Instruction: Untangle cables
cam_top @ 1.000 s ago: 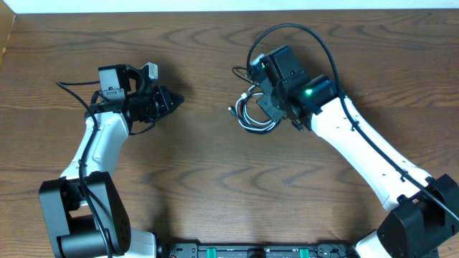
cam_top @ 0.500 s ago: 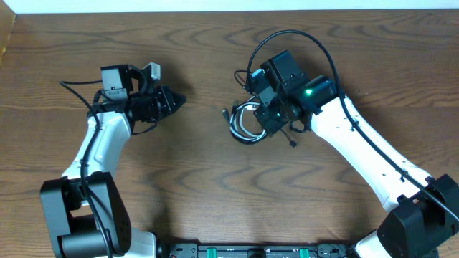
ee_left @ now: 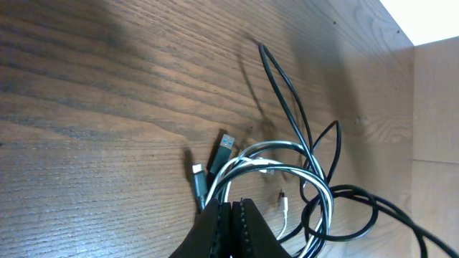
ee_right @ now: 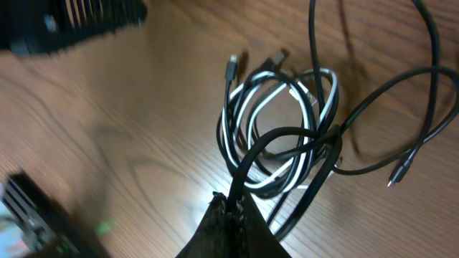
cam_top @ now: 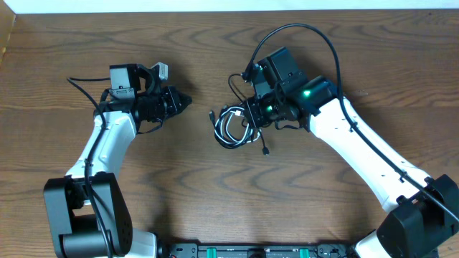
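Note:
The cables lie tangled as one coil (cam_top: 231,127) on the table's middle. A thin black cord (ee_right: 252,159) runs straight into the tips of my right gripper (ee_right: 231,205), which is shut on it. The white cord (ee_right: 317,77) loops through the same coil. In the overhead view the right gripper (cam_top: 251,115) sits at the coil's right edge, and the black cord (cam_top: 315,32) arcs up over that arm. My left gripper (cam_top: 186,101) is shut and empty, a short way left of the coil. In its wrist view the left gripper (ee_left: 231,209) points at the white cord (ee_left: 269,147) and plug ends (ee_left: 224,143).
The wooden table's far edge (cam_top: 215,11) meets a white wall. A raised wooden side panel (ee_left: 437,100) shows at the right of the left wrist view. Thick black wires (cam_top: 82,84) trail from the left arm. A black rail (cam_top: 251,251) lines the near edge.
My right gripper has dragged the coil leftward and a little toward the near edge. The left gripper has edged right, closer to the coil. Both stay shut.

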Robot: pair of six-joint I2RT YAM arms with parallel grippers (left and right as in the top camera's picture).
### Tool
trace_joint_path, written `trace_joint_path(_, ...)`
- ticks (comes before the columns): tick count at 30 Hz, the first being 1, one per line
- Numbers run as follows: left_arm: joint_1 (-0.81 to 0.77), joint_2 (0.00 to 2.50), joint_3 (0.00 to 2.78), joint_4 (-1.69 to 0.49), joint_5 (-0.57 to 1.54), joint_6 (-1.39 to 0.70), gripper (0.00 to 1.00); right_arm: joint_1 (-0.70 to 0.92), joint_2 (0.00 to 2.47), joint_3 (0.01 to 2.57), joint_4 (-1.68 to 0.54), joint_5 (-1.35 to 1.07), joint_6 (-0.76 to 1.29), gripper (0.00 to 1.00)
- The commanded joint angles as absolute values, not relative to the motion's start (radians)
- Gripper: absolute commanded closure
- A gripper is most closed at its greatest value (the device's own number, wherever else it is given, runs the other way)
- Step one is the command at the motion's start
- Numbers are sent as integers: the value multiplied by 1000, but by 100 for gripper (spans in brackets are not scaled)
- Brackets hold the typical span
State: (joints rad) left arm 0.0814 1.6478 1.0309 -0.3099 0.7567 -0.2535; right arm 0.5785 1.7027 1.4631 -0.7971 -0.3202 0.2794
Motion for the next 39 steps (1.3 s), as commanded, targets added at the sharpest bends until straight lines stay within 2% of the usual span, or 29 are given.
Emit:
trace_joint_path(1,81,1650,1039,-309,751,-233,92,592,1689,1471,-770,-342,415,99)
trace_joint_path(10,81,1650,1039,-309,750,-233,92,647,1739,1471,-744,-265,692,99)
trace_joint_path(16,81,1650,1039,-309,739,-233,92,726,1835,1471,-740,-122,998,98)
trace_joint_path(20,81,1650,1039,-310,713,-233,92,768,1890,1471,-728,-19,1022,99)
trace_joint_path(21,81,1650,1039,-310,714,-233,92,775,1895,1471,-723,-3,1012,96)
trace_joint_path(22,81,1650,1039,-310,714,-233,92,782,1900,1471,-710,12,984,88)
trace_joint_path(23,81,1650,1039,-310,713,-233,92,788,1900,1471,-695,17,953,71)
trace_joint_path(24,81,1650,1039,-310,714,-233,92,794,1896,1472,-649,15,875,47)
trace_joint_path(28,81,1650,1039,-310,709,-232,92,785,1860,1473,-555,-62,706,24)
trace_joint_path(31,81,1649,1039,-313,688,-231,92,744,1802,1473,-557,-89,598,17)
trace_joint_path(35,76,1619,1066,-386,673,-214,92,646,1737,1473,-677,-89,501,16)
trace_joint_path(39,32,1574,1144,-536,532,-194,92,550,1740,1473,-810,-89,425,17)
